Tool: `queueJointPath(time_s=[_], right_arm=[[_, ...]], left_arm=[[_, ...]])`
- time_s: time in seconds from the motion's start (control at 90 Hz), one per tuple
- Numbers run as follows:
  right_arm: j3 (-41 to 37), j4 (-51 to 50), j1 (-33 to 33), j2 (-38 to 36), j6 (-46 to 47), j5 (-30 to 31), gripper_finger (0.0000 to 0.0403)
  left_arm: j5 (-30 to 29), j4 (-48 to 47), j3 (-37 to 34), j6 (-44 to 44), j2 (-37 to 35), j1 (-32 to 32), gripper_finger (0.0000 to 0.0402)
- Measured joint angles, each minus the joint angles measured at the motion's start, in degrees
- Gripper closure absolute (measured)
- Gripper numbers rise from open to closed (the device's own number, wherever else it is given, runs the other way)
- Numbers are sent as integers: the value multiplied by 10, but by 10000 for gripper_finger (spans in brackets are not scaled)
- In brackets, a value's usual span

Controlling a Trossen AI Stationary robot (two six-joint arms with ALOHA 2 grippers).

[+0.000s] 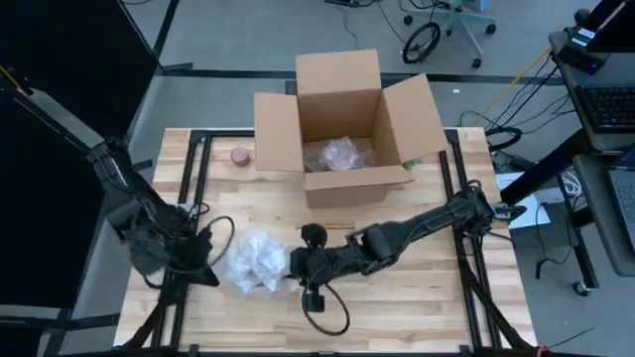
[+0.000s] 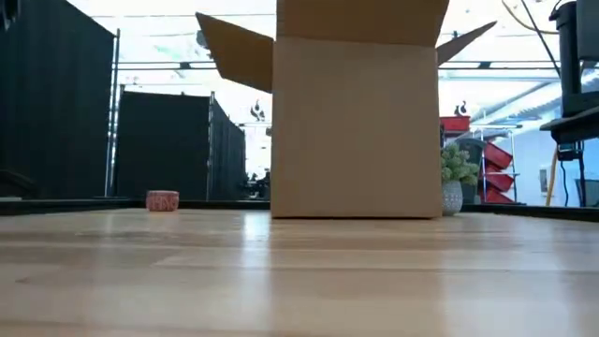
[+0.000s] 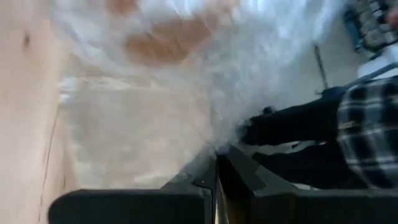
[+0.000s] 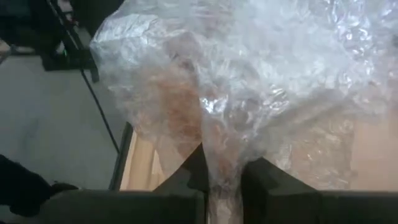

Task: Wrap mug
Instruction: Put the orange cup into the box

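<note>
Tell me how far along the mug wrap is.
The mug looks covered: the bubble wrap bundle shows a brownish shape inside. Both grippers pinch it, left gripper and right gripper, each shut on wrap. Left: finishing the wrap and perhaps boxing it; the box already holds one wrapped bundle.

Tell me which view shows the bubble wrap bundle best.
The high view: it shows the whole bubble wrap bundle held above the table between the left gripper and right gripper. Both wrist views show only close-up wrap pinched in the fingers; the low view misses it.

Wrap bundle (image 1: pixel 256 262) btwn grippers, prob. before box (image 1: pixel 342 129)
</note>
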Motion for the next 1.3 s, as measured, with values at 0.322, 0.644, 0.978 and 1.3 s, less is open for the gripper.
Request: queueJointPath(time_s=[0.322,0.644,0.978,1.3], right_arm=[[152,-95,-42,-28,5,3,378],[157,-93,-66,-102,-15,72,378],[157,-92,-120,-147,-37,142,378],[157,-242,-288,-172,-67,76,378]], left_arm=[[-20,-19,82,45,-76,1,402],[-49,-36,84,46,-112,1,402],[-68,-36,84,75,-107,1,402],[-137,-74,84,86,-103,35,402]])
